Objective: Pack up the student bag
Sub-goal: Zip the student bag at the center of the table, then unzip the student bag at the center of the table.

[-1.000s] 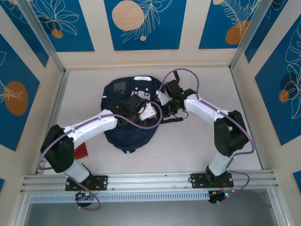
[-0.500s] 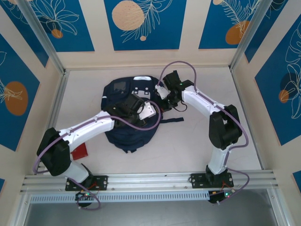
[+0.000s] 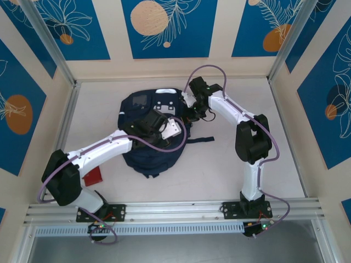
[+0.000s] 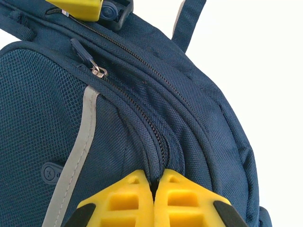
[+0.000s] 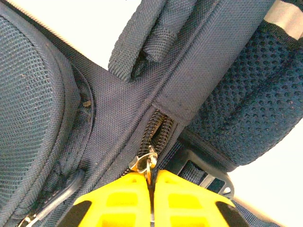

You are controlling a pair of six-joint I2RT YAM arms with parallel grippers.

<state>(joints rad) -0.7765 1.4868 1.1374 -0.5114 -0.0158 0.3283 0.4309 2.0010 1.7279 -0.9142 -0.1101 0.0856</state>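
Presently, the large navy fabric backpack lies flat in the middle of the counter. The left gripper is clamped on the backpack's fabric ridge beside a zip already shut. The right gripper pinches a small metal zip pull, with a short run of teeth showing ahead. Judged stage: closing up, that zip unfinished. A small red item lies outside.

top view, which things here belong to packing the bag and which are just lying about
Part of the job:
- student bag
- its zipper pull
- left tool, shut on the bag's zipper seam
- right tool, pinching the zipper pull

Just lying about:
- small red object, near-left of the bag
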